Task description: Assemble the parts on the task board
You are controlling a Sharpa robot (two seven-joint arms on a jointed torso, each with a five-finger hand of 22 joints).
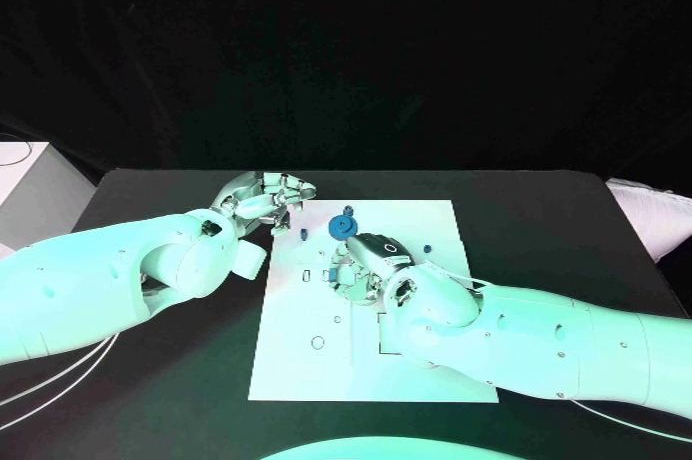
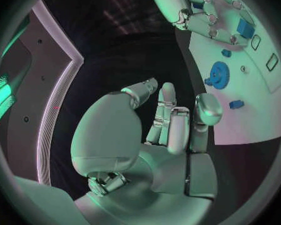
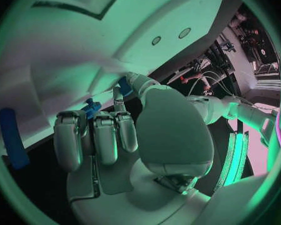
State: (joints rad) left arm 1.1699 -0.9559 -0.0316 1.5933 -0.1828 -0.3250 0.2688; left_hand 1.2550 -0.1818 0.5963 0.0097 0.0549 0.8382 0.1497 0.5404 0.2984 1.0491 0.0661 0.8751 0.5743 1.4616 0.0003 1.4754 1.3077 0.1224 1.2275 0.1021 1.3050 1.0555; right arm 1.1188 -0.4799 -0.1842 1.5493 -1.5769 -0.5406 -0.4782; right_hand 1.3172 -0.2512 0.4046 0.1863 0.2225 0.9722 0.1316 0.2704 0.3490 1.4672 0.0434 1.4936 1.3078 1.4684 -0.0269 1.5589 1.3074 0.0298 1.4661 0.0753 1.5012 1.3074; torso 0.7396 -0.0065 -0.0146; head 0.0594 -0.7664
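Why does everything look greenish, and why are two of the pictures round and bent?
Head view: teal light tints the task board and both arms. Left wrist view: a fisheye lens curves the board's edge beside the left hand. Right wrist view: the same bending, around the right hand.

right hand point(image 1: 378, 272): covers board point(image 1: 433, 370) beneath; grip unclear
blue bar point(image 3: 12, 137): beside the fingers, cut by circle's rim

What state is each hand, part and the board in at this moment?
left hand: fingers curled in, holding nothing, at the board's far left corner.
right hand: over the board's middle, whether it holds anything is unclear.
blue gear: on the board, free.
task board: flat on the table.
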